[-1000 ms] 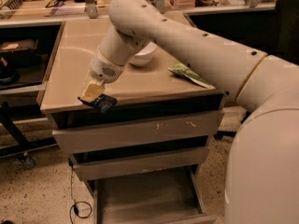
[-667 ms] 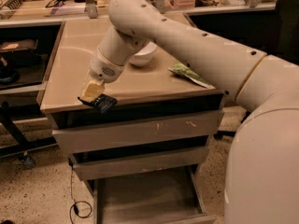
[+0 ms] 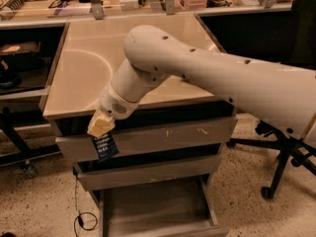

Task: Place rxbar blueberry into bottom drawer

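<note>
1. The claw (image 3: 100,127) hangs just past the front left edge of the counter (image 3: 94,68), at the end of the pale arm (image 3: 207,75), which reaches in from the right.
2. The claw is pinched narrow on the rxbar blueberry (image 3: 104,147), gripping the top end of its dark wrapper.
3. The rxbar blueberry dangles below the claw, slightly tilted, with its pale print facing the camera. It hangs in front of the left end of the top drawer (image 3: 168,136).
4. The bottom drawer (image 3: 158,204) is pulled out towards the camera, and its plain flat bottom is in view.
5. The bar is well above that tray, on its left side, and touches no part of it.
6. The middle drawer (image 3: 153,170) sits between the two, pulled out a little.
7. An office chair (image 3: 280,154) stands on the speckled floor (image 3: 39,201) to the right of the cabinet.
8. A thin cable (image 3: 81,218) loops on the floor at the lower left.
</note>
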Controlling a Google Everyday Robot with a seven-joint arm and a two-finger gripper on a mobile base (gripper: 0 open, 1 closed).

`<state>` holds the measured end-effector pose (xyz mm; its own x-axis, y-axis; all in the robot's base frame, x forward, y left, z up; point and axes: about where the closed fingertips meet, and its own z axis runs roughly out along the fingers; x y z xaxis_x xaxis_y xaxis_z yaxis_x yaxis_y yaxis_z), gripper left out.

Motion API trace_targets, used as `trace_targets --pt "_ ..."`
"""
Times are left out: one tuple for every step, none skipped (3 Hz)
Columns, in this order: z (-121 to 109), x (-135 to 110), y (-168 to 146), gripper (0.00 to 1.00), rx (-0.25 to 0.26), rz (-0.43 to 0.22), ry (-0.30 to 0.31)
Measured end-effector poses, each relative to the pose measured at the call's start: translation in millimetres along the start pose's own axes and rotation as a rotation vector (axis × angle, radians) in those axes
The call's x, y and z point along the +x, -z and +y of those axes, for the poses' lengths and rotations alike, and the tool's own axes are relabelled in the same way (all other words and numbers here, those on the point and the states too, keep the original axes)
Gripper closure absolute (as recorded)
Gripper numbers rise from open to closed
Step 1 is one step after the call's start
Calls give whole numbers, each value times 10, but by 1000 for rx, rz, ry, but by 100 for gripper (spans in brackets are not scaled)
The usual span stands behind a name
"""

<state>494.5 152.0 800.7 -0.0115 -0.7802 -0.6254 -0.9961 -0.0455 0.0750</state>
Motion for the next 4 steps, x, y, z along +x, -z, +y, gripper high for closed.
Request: trace_targets --pt "0 0 0 100 0 0 0" --pt "71 21 -29 100 -1 1 -13" --pt "339 157 -172 100 -3 -37 -91" --pt "535 530 -434 100 -12 -65 -196"
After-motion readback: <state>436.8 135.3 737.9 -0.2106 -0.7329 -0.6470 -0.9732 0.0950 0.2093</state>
